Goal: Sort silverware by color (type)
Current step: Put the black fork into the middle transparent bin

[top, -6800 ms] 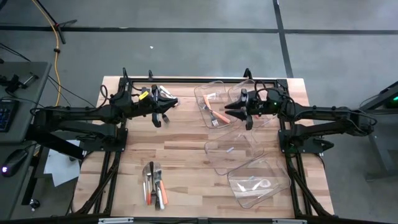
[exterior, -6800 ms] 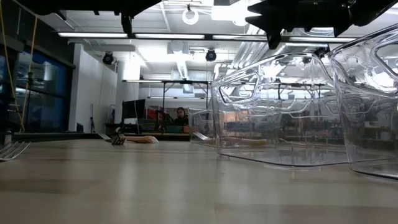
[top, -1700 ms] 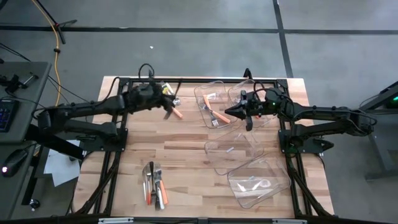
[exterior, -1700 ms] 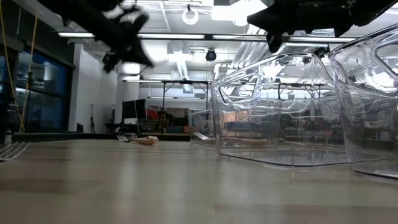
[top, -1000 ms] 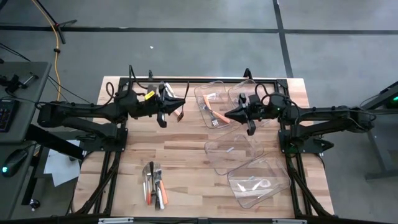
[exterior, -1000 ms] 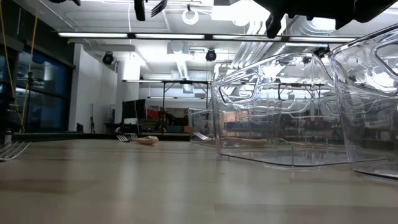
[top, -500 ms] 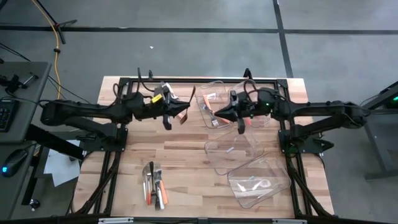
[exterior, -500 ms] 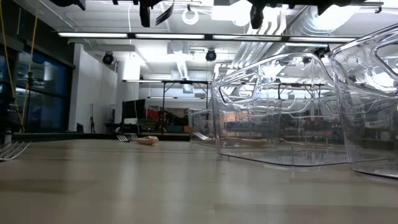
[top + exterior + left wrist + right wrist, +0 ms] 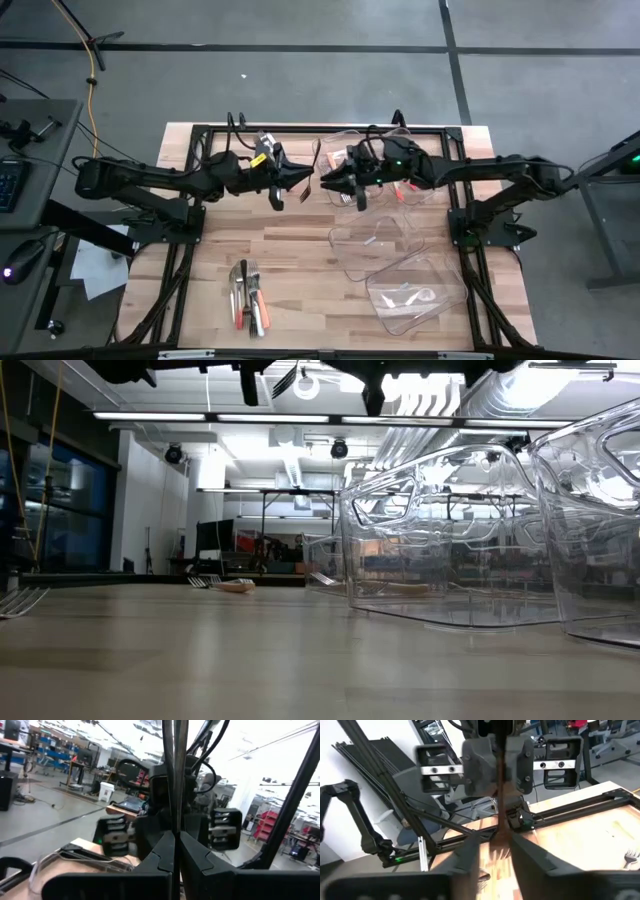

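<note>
From above, a pile of silverware lies at the table's near edge. Farther back, the left gripper grasps an all-metal fork tip-to-tip with the right gripper. The right wrist view shows the right gripper's fingers spread but still short of that fork.

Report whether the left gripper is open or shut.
Shut. The left gripper pinches a thin utensil between closed fingers, facing the right gripper.
</note>
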`<act>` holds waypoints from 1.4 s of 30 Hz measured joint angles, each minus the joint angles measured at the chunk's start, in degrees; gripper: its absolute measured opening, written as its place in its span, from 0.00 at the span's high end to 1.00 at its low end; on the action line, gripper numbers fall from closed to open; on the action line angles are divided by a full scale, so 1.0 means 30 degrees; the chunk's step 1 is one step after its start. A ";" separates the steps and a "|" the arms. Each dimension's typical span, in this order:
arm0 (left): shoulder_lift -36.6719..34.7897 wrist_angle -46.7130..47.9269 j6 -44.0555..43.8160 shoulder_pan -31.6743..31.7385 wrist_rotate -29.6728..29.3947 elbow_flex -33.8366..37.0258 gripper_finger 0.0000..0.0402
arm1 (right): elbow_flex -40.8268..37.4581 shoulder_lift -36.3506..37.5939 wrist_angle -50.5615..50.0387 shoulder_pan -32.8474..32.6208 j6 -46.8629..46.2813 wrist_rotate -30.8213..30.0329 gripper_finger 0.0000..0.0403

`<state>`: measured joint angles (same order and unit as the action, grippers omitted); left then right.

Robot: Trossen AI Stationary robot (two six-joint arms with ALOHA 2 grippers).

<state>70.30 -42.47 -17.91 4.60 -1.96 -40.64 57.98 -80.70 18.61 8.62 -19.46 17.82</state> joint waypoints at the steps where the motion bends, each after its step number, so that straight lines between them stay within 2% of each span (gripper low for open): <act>1: 0.0143 -0.0354 -0.0007 0.0000 0.0007 0.0000 1.00 | 0.0205 -0.0276 -0.0014 0.0000 0.0022 -0.0015 0.73; 6: 0.0616 -0.0676 0.0000 -0.0007 0.0014 0.0000 1.00 | 0.0936 -0.1151 -0.0026 0.0000 0.0099 -0.0228 0.57; 12: 0.0658 -0.0733 0.0008 -0.0007 0.0007 0.0000 1.00 | 0.1172 -0.1345 0.0125 0.0000 0.0074 -0.0240 0.54; 23: 0.1277 -0.1605 0.0082 0.0249 -0.0066 0.0007 1.00 | 0.1172 -0.1351 0.0454 -0.0015 -0.0001 -0.1111 0.64; 34: 0.1948 -0.1826 0.0015 0.0328 -0.0591 0.0015 1.00 | 0.1172 -0.1351 -0.0058 -0.0015 0.0087 -0.1216 0.69; 38: 0.1948 -0.1840 0.0019 0.0372 -0.0652 0.0015 1.00 | 0.1172 -0.1351 -0.0145 -0.0014 0.0102 -0.1209 0.78; 42: 0.1948 -0.1847 0.0015 0.0357 -0.0552 0.0015 1.00 | 0.1172 -0.1351 -0.0174 -0.0002 0.0129 -0.1263 0.93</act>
<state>76.14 -48.01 -17.87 5.67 -3.61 -40.60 61.49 -84.75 18.09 8.62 -19.08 14.03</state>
